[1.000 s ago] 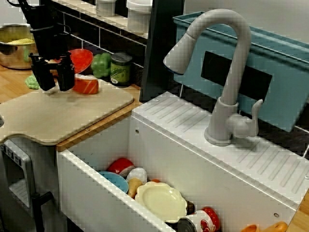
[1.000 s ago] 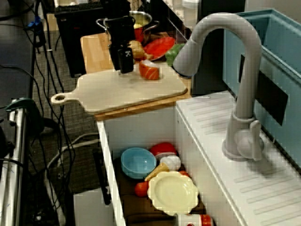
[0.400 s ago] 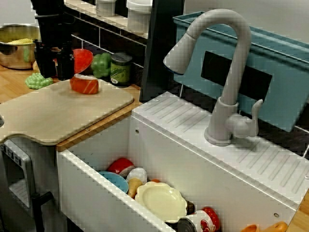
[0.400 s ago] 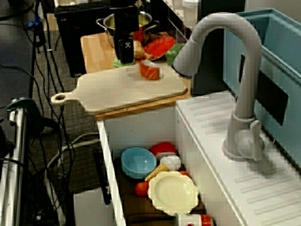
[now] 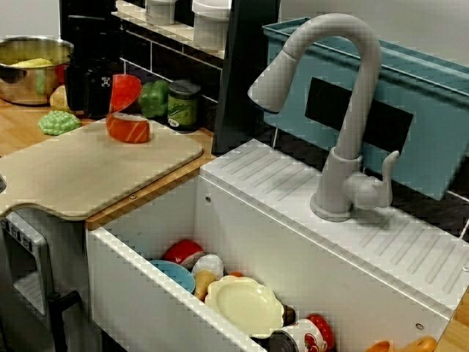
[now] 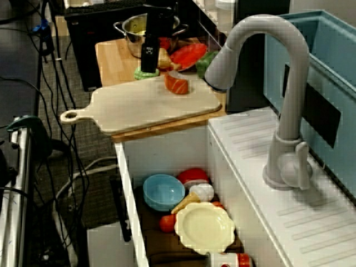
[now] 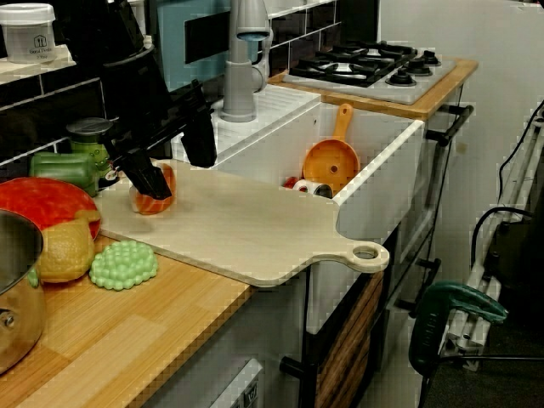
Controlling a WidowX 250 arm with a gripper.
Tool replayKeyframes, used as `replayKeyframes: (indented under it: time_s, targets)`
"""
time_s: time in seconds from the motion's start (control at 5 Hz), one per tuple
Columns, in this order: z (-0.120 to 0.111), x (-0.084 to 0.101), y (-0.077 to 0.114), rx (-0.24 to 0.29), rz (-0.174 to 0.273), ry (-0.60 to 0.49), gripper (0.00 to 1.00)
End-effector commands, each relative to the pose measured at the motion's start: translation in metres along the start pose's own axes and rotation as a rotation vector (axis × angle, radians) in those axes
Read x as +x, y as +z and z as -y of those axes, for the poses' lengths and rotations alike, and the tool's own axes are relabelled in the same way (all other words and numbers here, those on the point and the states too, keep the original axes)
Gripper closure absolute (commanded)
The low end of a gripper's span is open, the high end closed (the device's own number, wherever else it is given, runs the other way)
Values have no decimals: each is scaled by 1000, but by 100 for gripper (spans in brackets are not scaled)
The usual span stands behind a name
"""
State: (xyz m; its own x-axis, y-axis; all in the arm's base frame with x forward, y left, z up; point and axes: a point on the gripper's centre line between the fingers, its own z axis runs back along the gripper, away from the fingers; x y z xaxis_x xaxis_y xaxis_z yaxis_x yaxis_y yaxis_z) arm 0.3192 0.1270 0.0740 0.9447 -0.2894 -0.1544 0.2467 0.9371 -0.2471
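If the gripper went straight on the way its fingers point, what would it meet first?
Probably the far edge of the cutting board, between the salmon slice and the green bumpy toy. The open gripper points down; depth is unclear.

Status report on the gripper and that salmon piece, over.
Gripper open, empty, hovering clear of the counter. Salmon piece on the cutting board, untouched. Green bumpy toy close by the gripper, off the board.

Wooden counter [image 7: 119, 336] under cutting board [image 7: 246, 228], pot [image 7: 13, 293], green knobbly toy [image 7: 124, 264]
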Motion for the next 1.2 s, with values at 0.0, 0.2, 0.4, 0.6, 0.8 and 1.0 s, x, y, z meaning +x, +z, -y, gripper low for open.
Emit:
replayKeyframes:
  time_s: [0.0, 0.2, 0.4, 0.6, 0.8, 1.0]
  targets:
    - [8, 2, 21, 69, -4, -204, 0]
    - [9, 1, 23, 92, 12, -280, 0]
    - [12, 1, 23, 132, 61, -333, 0]
    - [17, -1, 21, 146, 106, -347, 0]
    - [21, 1, 19, 163, 85, -318, 0]
    - [27, 0, 18, 181, 115, -309, 0]
